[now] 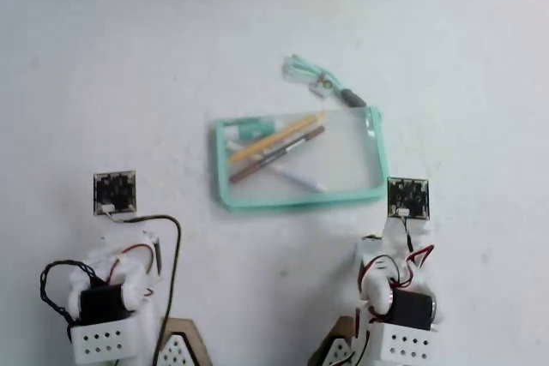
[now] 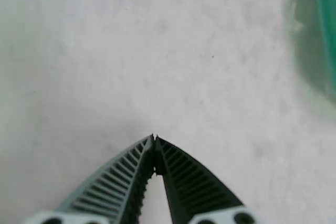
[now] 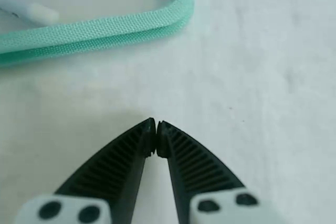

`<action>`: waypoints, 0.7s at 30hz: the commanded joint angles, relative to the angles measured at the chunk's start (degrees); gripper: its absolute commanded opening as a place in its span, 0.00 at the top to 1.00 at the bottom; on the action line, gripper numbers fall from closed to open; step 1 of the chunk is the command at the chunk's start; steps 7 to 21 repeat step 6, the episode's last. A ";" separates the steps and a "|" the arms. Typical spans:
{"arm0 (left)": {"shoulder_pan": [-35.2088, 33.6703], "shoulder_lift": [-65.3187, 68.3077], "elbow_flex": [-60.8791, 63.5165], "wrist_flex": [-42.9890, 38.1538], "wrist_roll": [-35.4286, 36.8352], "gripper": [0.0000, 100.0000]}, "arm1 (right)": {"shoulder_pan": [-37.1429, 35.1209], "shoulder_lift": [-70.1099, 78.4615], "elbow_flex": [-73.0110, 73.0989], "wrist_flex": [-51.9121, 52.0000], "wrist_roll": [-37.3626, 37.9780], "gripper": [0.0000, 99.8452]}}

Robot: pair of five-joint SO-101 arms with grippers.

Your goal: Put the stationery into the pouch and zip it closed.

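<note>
A clear pouch with a teal border (image 1: 298, 161) lies flat mid-table. Inside it I see a yellow pencil (image 1: 276, 136), a brown pen (image 1: 276, 154) and a white marker (image 1: 298, 178). Its zipper pull and teal cord (image 1: 316, 78) trail off the far right corner. My left gripper (image 2: 154, 141) is shut over bare table at the front left, with the pouch's teal edge (image 2: 326, 30) off to one side. My right gripper (image 3: 156, 125) is shut just short of the pouch's near right corner (image 3: 176, 16), touching nothing. In the high view both arms (image 1: 110, 293) (image 1: 396, 297) sit at the table's front edge.
The white table (image 1: 129, 83) stretches wide to the left of the pouch and behind it. A black cable (image 1: 174, 263) loops beside the left arm. Dark clutter lines the table's far edge.
</note>
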 commanded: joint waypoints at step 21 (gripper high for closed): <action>-0.31 -0.40 -0.18 0.26 0.09 0.98 | 0.48 -0.31 0.44 0.48 -0.70 0.98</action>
